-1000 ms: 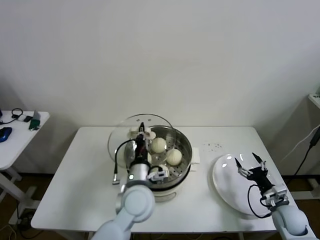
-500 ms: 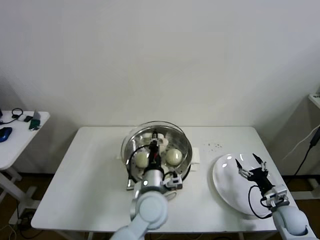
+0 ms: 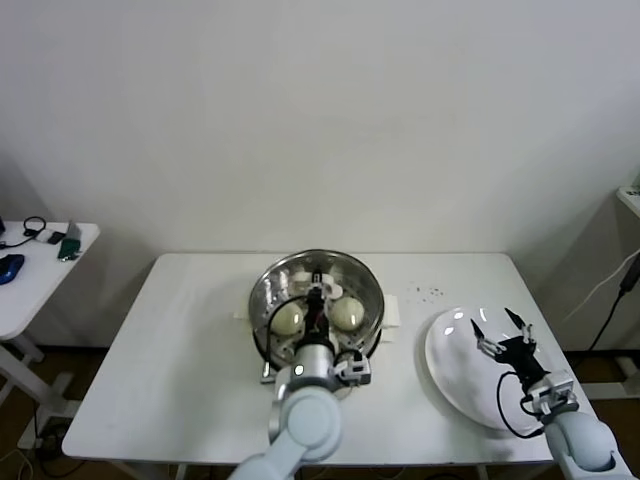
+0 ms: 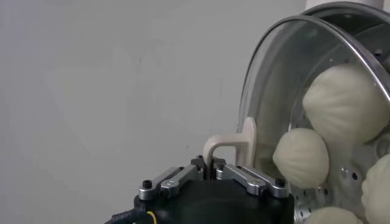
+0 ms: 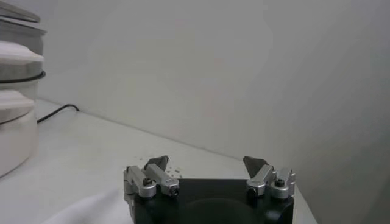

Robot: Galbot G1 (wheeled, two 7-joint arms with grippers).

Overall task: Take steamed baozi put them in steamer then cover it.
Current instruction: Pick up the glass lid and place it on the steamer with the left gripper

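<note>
1. Head view: table [image 3: 180, 350] carried the steamer [image 3: 372, 318] near centre and a white plate [image 3: 450, 375] off to the robot's right, with no buns on it.
2. Cover [image 3: 318, 262] had moved over the last second: from hanging off the steamer's left-rear side to being held just above the pot, roughly over it, rims still apart.
3. Steamed baozi [image 3: 347, 313] were all inside the pot under the glass; left wrist view showed them through the lid [image 4: 317, 155].
4. Left gripper [image 3: 318, 300] stayed clamped on the cover's white bar handle [image 4: 234, 143], fingers closed around it.
5. Right gripper [image 3: 503, 330] was parked over the plate, fingers spread apart, holding nothing [image 5: 207, 173].
6. Judgement: cover not yet placed; lowering it onto the pot, then release and retract of the left arm remained.
</note>
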